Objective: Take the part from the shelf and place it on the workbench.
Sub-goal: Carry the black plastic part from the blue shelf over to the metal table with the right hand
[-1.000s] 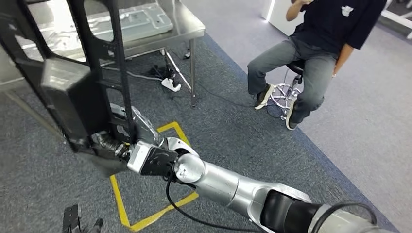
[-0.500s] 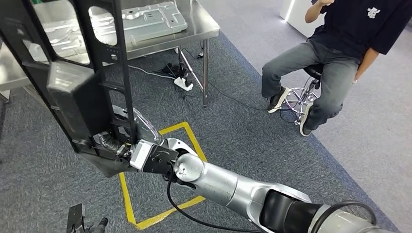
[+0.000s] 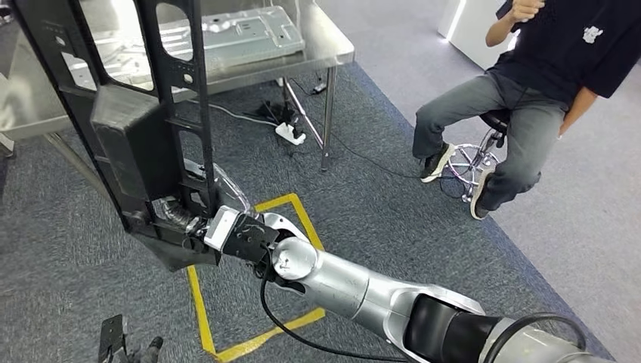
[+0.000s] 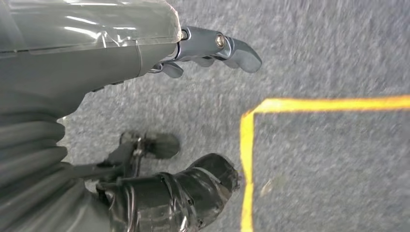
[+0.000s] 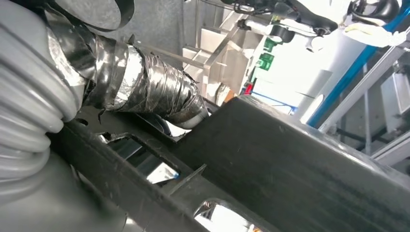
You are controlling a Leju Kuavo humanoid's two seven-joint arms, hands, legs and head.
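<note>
A large black plastic frame part (image 3: 143, 128) stands nearly upright in front of me, and my right hand (image 3: 189, 223) grips its lower end. In the right wrist view a tape-wrapped finger (image 5: 145, 87) lies against the black part (image 5: 300, 164). Beyond the part stands the steel workbench (image 3: 332, 47), with a silvery pressed metal panel (image 3: 242, 30) lying on it. My left hand (image 4: 193, 111) hangs over the grey carpet, its fingers apart and holding nothing.
A person (image 3: 529, 83) sits on a stool (image 3: 476, 155) at the right. A white power strip (image 3: 291, 134) and cables lie on the carpet under the workbench. A yellow tape square (image 3: 283, 203) marks the floor below my right arm.
The whole picture has shifted: the workbench and the person now sit further right and lower, so the camera has moved. The part stays held in my right hand.
</note>
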